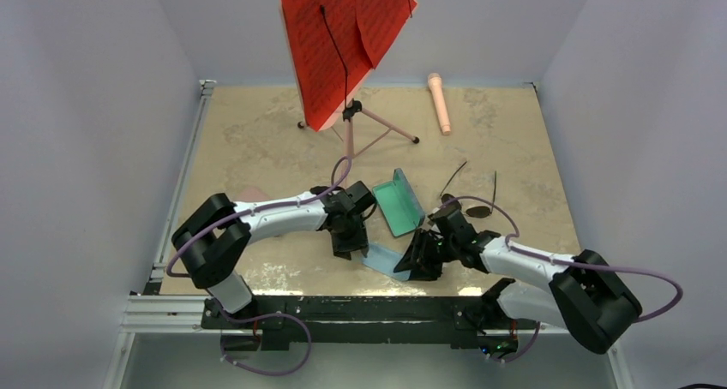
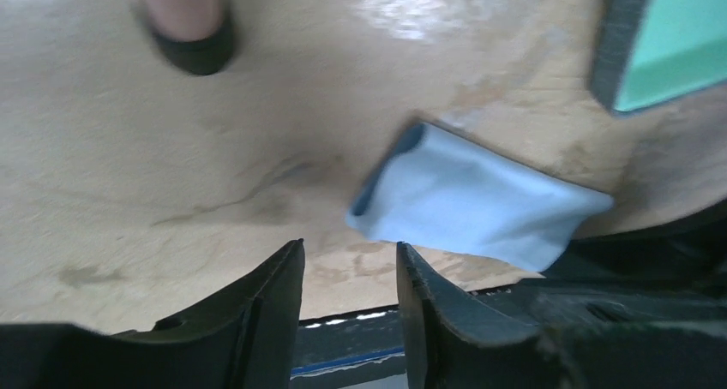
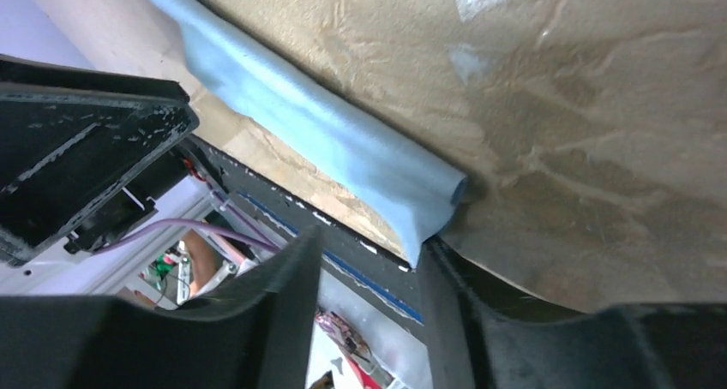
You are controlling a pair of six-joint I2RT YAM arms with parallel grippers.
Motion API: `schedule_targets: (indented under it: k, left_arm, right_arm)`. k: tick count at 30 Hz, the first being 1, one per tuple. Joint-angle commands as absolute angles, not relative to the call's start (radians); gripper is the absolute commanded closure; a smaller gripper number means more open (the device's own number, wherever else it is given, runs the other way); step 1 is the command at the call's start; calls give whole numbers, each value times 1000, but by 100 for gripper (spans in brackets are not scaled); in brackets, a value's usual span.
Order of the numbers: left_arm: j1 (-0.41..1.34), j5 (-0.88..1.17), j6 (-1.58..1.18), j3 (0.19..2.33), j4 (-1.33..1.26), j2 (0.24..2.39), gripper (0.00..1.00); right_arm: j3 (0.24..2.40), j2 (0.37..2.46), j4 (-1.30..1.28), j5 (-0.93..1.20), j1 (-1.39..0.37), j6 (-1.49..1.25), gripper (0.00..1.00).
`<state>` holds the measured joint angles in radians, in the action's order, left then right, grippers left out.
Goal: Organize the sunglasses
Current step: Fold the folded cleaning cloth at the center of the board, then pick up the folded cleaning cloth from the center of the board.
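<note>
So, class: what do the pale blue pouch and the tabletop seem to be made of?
Pouch: probably soft matt fabric, since it sags and folds. Tabletop: glossy marbled stone or laminate, judging by the veins and glare; I can't tell which.

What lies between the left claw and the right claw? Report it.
The pale blue flat case lies between left claw and right claw, clearest in the top view.

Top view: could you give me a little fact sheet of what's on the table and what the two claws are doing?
table: beige, marbled
back: red music stand; pink stick
middle: green case, lid open
black sunglasses: right of the green case, arms unfolded
blue pouch: near the front edge, between the two grippers
left gripper: open, empty
right gripper: open, at the pouch's end
</note>
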<state>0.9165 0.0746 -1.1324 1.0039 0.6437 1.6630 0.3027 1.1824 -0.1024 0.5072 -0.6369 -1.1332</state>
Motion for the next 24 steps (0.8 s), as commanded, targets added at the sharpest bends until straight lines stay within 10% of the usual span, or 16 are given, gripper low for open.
schedule_targets:
  k: [1, 7, 24]
  left_arm:
    - [897, 35, -1160, 961, 747, 1587, 47]
    - [895, 37, -1127, 958, 720, 1565, 23]
    - [941, 60, -1118, 1065, 626, 1748, 47]
  right_arm:
    - [301, 1089, -232, 420, -643, -1108, 43]
    - [378, 946, -474, 247, -643, -1023, 18]
    - [497, 791, -640, 77, -641, -907, 17]
